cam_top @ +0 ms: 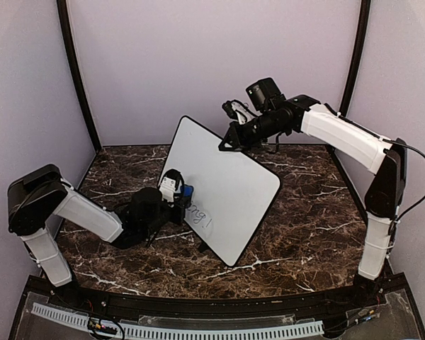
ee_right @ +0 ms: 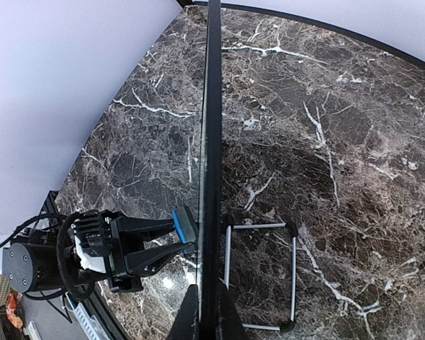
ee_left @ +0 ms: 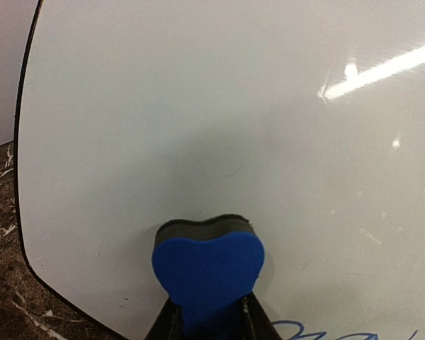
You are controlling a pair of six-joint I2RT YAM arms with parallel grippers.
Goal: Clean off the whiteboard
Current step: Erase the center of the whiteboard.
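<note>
The whiteboard [cam_top: 227, 184] stands tilted on the desk [cam_top: 304, 234]. Its long axis runs diagonally from far left to near right, and its written face points toward the left arm. The right gripper [cam_top: 230, 142] is closed on the upper edge. The left gripper [cam_top: 178, 195], nearer the face, is clamped on the blue eraser [ee_left: 207, 273], which presses against the board. The handwriting [cam_top: 198, 212] lies just beside the eraser, toward the near lower edge
</note>
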